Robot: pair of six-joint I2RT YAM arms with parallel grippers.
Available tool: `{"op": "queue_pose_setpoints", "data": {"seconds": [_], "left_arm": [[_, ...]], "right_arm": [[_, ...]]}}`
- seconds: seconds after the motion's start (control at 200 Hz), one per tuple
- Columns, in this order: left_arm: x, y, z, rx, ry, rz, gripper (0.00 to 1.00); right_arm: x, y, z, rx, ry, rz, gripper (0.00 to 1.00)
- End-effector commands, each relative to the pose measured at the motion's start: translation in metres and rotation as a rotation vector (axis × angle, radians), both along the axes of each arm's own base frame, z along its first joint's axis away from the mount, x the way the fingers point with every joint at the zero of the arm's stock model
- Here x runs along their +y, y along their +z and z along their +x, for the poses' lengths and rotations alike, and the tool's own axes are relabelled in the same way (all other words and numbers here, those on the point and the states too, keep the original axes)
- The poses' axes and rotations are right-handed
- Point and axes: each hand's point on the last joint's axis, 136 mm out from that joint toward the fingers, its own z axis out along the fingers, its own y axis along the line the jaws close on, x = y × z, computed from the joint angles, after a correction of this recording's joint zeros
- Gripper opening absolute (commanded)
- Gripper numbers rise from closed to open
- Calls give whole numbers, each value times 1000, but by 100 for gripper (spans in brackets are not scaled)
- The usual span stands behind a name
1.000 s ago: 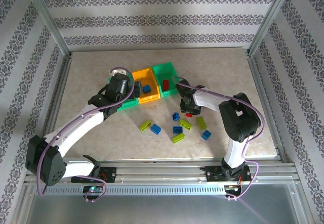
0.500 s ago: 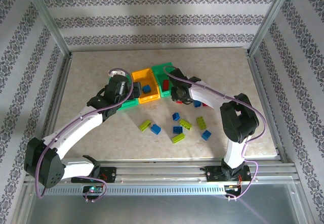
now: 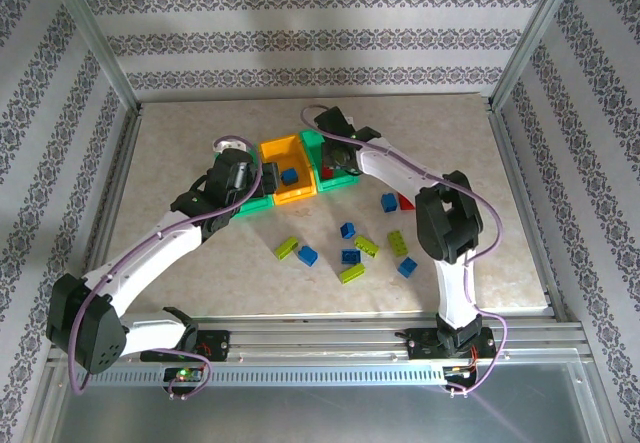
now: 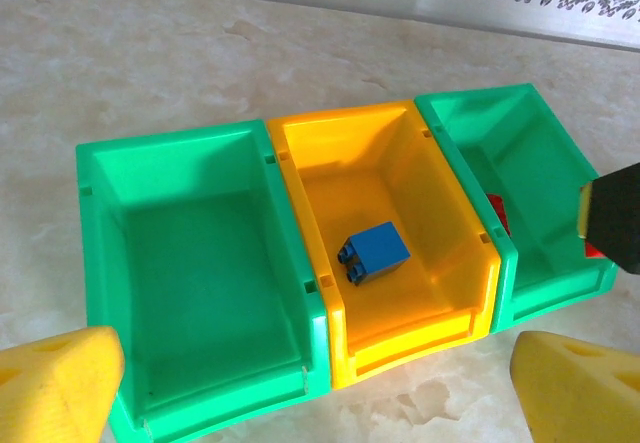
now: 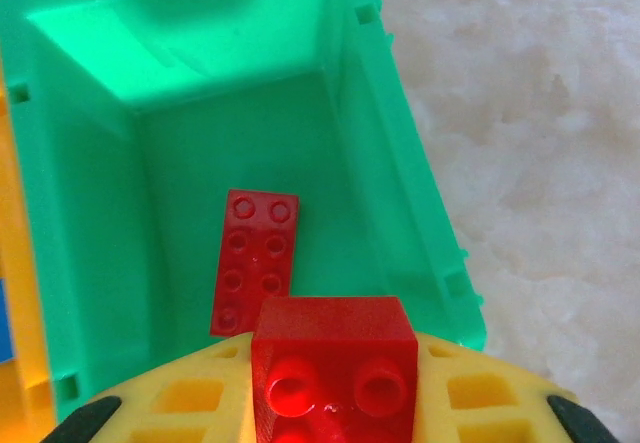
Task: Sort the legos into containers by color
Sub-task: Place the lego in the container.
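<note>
Three containers stand in a row: a left green bin (image 4: 200, 253), an orange-yellow bin (image 4: 440, 223) and a right green bin (image 5: 90, 213). My right gripper (image 5: 333, 388) is shut on a red brick (image 5: 333, 358) and hangs over the right green bin (image 3: 325, 143), where a flat red brick (image 5: 255, 260) lies. A blue brick (image 4: 375, 251) lies in the orange-yellow bin (image 3: 280, 153). My left gripper (image 4: 320, 403) is open with nothing in it, high over the left green bin. Several loose legos lie on the table, among them a yellow-green one (image 3: 287, 248) and a blue one (image 3: 307, 255).
A blue brick (image 3: 388, 201) and a red piece (image 3: 405, 201) lie right of the bins, under the right forearm. Metal frame posts (image 3: 110, 73) and patterned walls close in the marble tabletop (image 3: 180, 133). The left green bin holds nothing that I can see.
My right gripper has carried the red brick from the table up and to the left, over the right green bin. The left arm has stayed put.
</note>
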Motion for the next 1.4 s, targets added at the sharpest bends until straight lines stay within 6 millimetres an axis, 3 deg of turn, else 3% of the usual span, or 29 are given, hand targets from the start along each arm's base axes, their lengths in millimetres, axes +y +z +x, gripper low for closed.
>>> {"op": "queue_pose_setpoints", "data": {"seconds": [0.0, 0.4, 0.755, 0.989, 1.394], "left_arm": [[7, 6, 0, -19, 21, -30, 100], [4, 3, -1, -10, 6, -40, 100], [-7, -9, -11, 52, -78, -39, 100], [-20, -32, -44, 183, -170, -24, 100], [-94, -107, -126, 460, -429, -22, 98]], "right_arm": [[0, -1, 9, -14, 22, -79, 29], [1, -10, 12, -3, 22, -101, 50], [-6, 30, 0, -58, 3, -60, 56], [-22, 53, -25, -87, -51, -4, 65], [-68, 56, -77, -99, -178, 22, 82]]}}
